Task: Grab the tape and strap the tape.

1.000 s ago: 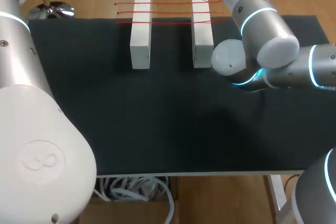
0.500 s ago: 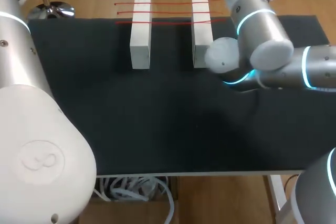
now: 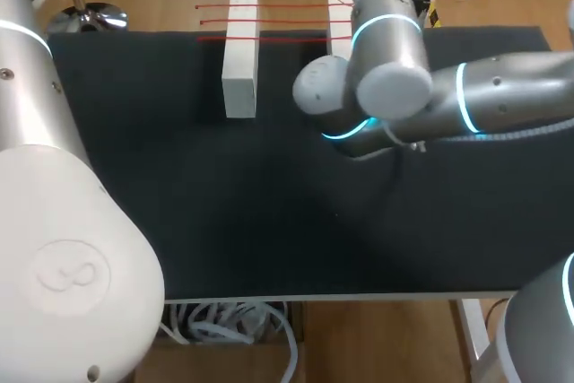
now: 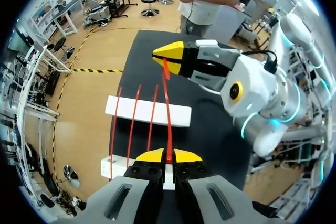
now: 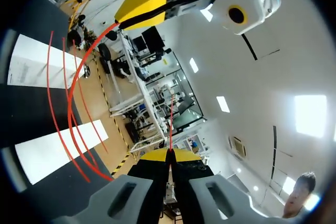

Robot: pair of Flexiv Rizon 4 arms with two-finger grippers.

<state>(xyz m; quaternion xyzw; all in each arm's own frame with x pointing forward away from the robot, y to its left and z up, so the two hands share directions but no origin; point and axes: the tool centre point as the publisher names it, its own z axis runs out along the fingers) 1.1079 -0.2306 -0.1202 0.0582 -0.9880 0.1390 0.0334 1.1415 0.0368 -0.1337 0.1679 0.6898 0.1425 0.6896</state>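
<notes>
Over the worktop [image 3: 224, 221], left hand [image 4: 169, 156] and right hand [image 5: 170, 155] each pinch one red tape [image 4: 168, 114] end; best lowered level, squarely across both white blocks [image 4: 125, 107].

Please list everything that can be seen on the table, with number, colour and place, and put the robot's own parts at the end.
laid tapes: three, red, lying across both blocks
held tape: one, red, stretched in the air between the two grippers
blocks: two, white, side by side at the far part of the mat; the right arm hides most of one in the head view
mat: one, black, covering the table
left gripper: one, yellow tips, shut on one end of the held tape
right gripper: one, yellow tips, shut on the other end
right arm: one, silver, reaching over the mat near the blocks
</notes>
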